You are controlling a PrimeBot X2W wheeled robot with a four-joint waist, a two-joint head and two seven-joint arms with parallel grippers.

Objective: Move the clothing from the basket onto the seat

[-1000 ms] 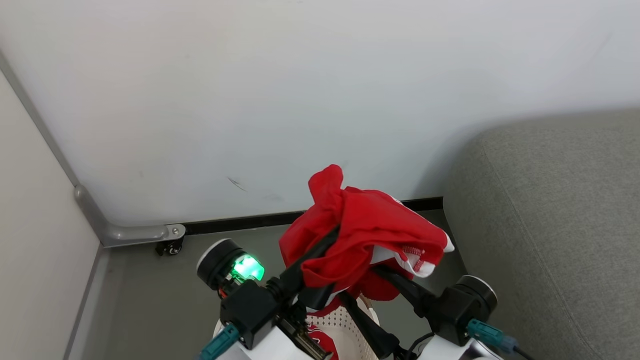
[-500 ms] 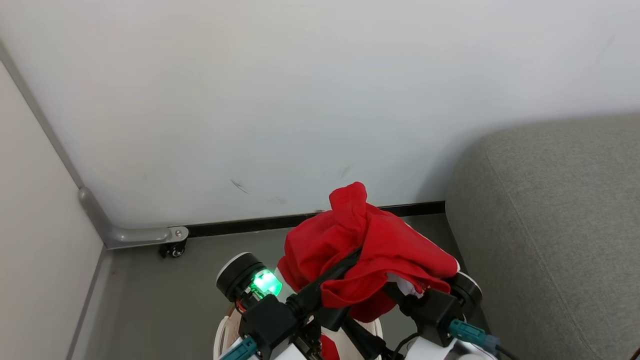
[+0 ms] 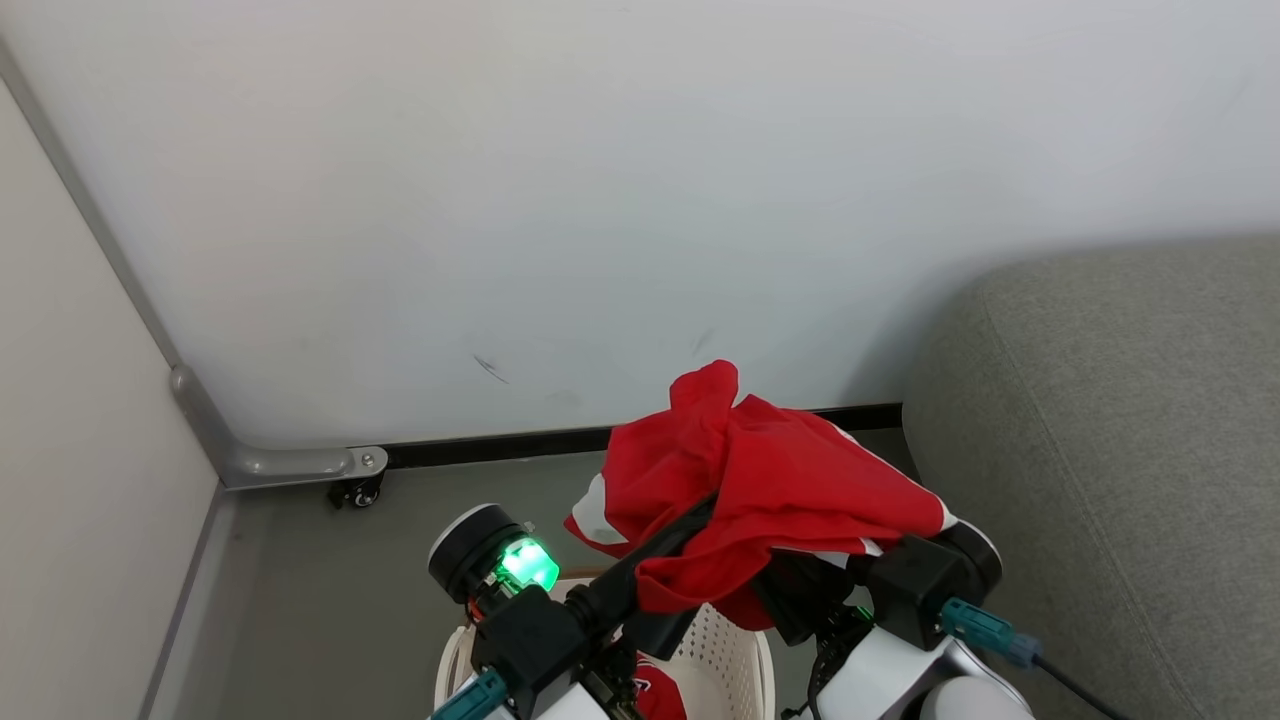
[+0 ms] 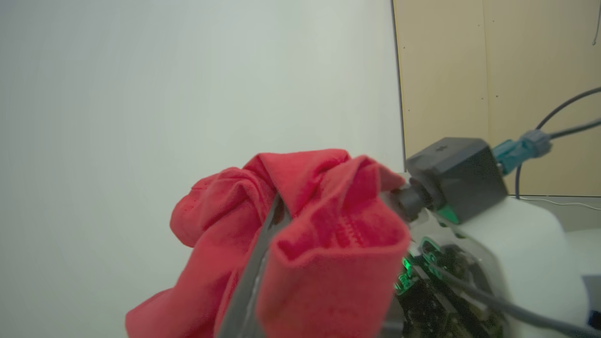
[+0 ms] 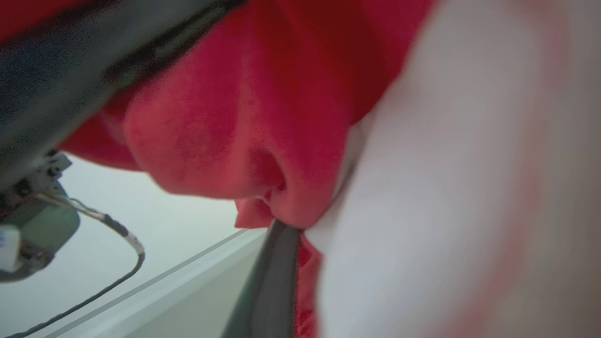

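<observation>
Clothing (image 3: pixel 770 490) hangs bunched directly above the basket (image 3: pixel 735 650), clear of its rim. Left gripper (image 3: pixel 700 515) is clamped on its folds; right gripper (image 3: pixel 800 590) is likewise pinched into it. Second red piece (image 3: pixel 660 695) lies inside the basket. Sofa (image 3: pixel 1120 450) stands right of the basket.

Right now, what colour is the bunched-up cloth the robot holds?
It's a bright red garment with white trim; head view shows it best.

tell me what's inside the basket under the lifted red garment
Inside the basket, a second red garment with black-and-white marking shows. The lifted red garment and the robot's arms cover the rest, so anything else there is hidden.
</observation>
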